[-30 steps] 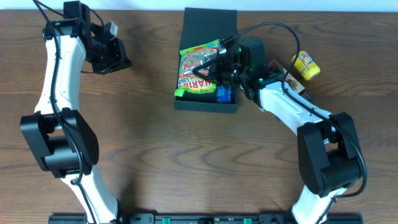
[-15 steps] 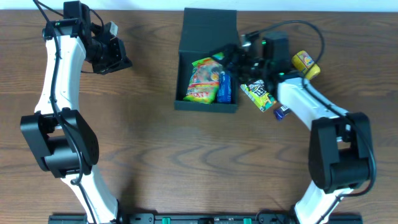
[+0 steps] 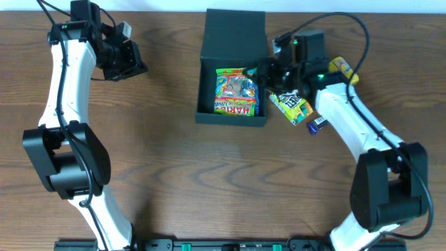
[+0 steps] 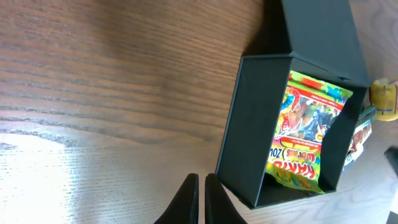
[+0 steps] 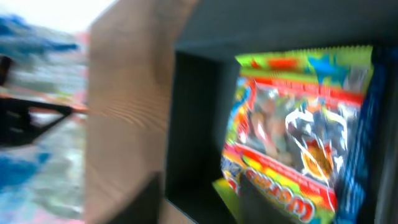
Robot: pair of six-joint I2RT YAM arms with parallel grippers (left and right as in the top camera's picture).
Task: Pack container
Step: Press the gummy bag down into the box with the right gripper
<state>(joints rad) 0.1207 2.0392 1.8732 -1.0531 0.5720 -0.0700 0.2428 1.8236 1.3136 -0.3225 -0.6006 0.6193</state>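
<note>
The container point(image 3: 206, 77), a dark square box, stands at the table's back middle with its flap lid point(image 3: 235, 29) open and lying behind it. A colourful gummy packet point(image 3: 235, 94) lies flat inside, with a blue packet point(image 3: 259, 103) along its right side. My right gripper point(image 3: 270, 74) hovers at the container's right wall. In the blurred right wrist view its jaws point(image 5: 205, 199) stand apart with nothing between them, facing the gummy packet point(image 5: 298, 137). Far to the left, my left gripper point(image 3: 131, 64) is shut and empty; its wrist view shows the container point(image 4: 249, 137) ahead of its tips point(image 4: 201, 186).
A green snack packet point(image 3: 293, 108) lies on the table just right of the container, under my right arm. A small blue item point(image 3: 317, 125) sits beside it, and a yellow cylinder point(image 3: 343, 67) lies farther right. The table is bare wood elsewhere.
My right gripper let go of the gummy packet over the container and drew back to the right wall. The packet settled flat inside. The left arm has not moved.
</note>
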